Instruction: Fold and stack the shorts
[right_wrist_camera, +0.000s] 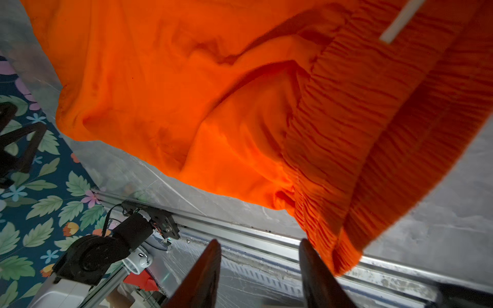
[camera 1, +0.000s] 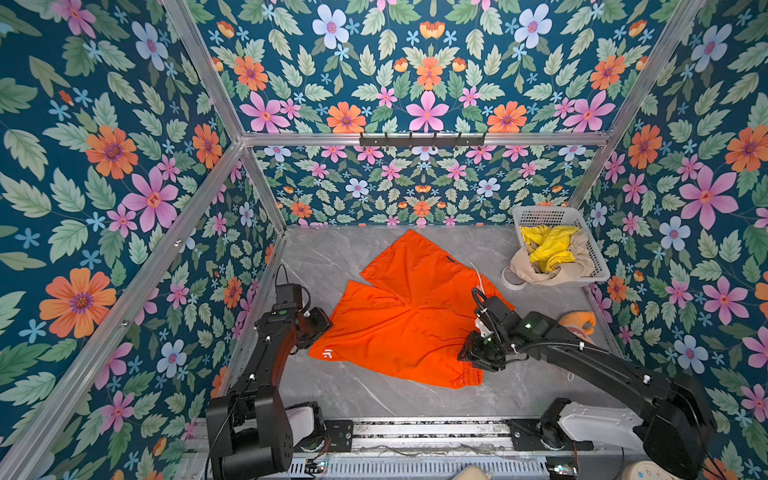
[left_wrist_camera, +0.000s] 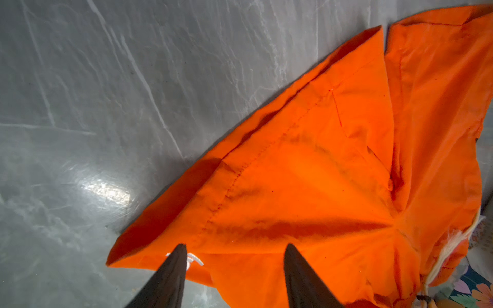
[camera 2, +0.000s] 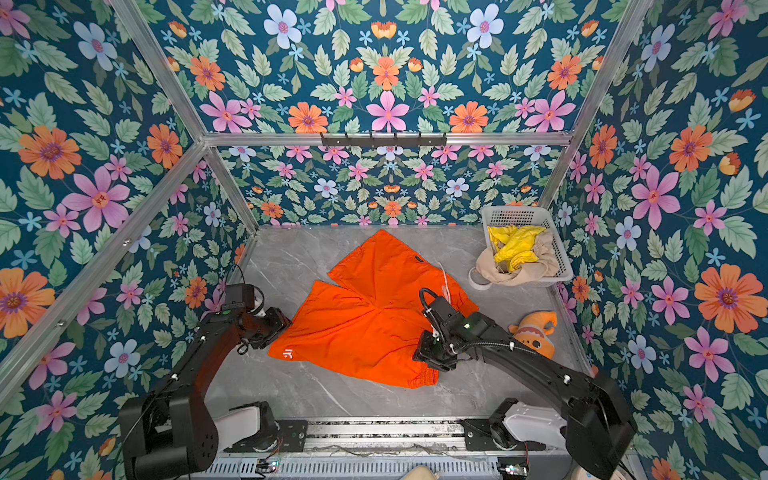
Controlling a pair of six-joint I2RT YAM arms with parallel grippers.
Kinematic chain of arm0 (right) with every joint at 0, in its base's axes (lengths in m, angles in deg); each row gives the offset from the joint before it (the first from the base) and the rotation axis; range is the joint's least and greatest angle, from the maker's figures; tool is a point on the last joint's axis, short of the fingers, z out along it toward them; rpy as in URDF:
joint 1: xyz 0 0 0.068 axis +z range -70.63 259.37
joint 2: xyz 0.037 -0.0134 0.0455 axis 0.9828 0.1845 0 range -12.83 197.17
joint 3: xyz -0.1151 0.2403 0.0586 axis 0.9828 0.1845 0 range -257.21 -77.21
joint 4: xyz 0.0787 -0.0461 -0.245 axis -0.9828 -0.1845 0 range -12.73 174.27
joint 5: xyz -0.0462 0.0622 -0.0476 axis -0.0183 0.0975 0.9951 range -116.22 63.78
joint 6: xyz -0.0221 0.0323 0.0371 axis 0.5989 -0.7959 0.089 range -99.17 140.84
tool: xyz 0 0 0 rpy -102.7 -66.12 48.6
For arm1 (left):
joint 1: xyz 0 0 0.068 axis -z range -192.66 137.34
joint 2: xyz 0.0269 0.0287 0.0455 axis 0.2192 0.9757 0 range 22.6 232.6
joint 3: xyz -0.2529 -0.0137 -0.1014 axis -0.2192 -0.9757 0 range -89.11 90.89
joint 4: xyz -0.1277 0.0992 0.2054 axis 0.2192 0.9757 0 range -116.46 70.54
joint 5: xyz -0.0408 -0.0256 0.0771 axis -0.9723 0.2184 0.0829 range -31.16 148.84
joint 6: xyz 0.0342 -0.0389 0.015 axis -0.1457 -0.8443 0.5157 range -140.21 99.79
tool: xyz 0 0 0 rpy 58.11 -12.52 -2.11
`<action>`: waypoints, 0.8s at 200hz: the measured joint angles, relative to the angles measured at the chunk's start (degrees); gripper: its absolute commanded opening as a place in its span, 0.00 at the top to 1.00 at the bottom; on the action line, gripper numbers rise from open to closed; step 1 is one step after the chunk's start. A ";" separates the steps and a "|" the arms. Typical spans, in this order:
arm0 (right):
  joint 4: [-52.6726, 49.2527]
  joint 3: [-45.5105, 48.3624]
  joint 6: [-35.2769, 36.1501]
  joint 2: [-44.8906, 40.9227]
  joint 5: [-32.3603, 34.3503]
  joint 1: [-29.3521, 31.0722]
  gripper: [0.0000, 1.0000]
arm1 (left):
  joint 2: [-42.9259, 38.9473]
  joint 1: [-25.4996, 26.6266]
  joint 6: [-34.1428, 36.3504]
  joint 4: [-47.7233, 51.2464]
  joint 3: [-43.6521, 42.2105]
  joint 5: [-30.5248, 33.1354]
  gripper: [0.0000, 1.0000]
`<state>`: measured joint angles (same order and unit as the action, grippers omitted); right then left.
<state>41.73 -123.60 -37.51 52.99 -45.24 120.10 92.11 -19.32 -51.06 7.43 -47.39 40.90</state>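
Left wrist view showed the left gripper (left_wrist_camera: 236,248) with its fingers spread and nothing between them, poised over the hem corner of the orange shorts (left_wrist_camera: 320,173), where a small white logo was printed. The right wrist view showed the right gripper (right_wrist_camera: 259,242) likewise: fingers apart and empty, with the ribbed elastic waistband (right_wrist_camera: 373,133) just beside one finger and apparently not pinched. In both top views the orange shorts lay spread out and unfolded in the middle of the grey marble-patterned table (camera 1: 332,257), legs pointing left and toward the back, waist to the right, with a gripper at each near end. Farther off on the right sat an orange-and-white plush fish (camera 1: 577,322). In the far right corner a white perforated basket (camera 1: 540,212) held the yellow shorts (camera 1: 548,245), crumpled on top of the beige shorts (camera 1: 569,270), which spilled over its rim. By my reading the task was near its start: one pair was laid out for a first fold, no stack was begun, and two pairs were yet to leave the basket.
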 measured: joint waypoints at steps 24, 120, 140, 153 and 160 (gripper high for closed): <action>-0.94 4.72 -2.82 -6.23 1.64 0.00 0.47 | 1.16 0.00 0.02 -1.42 -0.79 -0.09 0.40; 8.96 15.85 -7.41 -5.51 -1.64 0.02 0.47 | 10.08 0.00 8.94 -7.43 4.83 -1.49 0.32; 11.50 17.38 -7.41 -4.79 -1.81 -0.15 0.50 | 13.66 0.00 13.66 -8.39 7.17 -2.89 0.33; 12.94 18.56 -7.41 -4.20 -2.01 -0.42 0.57 | 16.28 0.13 15.85 -8.87 8.74 -4.09 0.33; 13.46 19.02 -7.41 -3.96 -2.03 -0.46 0.61 | 17.44 0.42 16.50 -9.29 9.35 -4.66 0.34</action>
<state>55.19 -104.58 -44.92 49.04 -47.27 119.64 109.55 -18.90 -34.56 -1.86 -38.04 36.25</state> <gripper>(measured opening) 0.456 0.666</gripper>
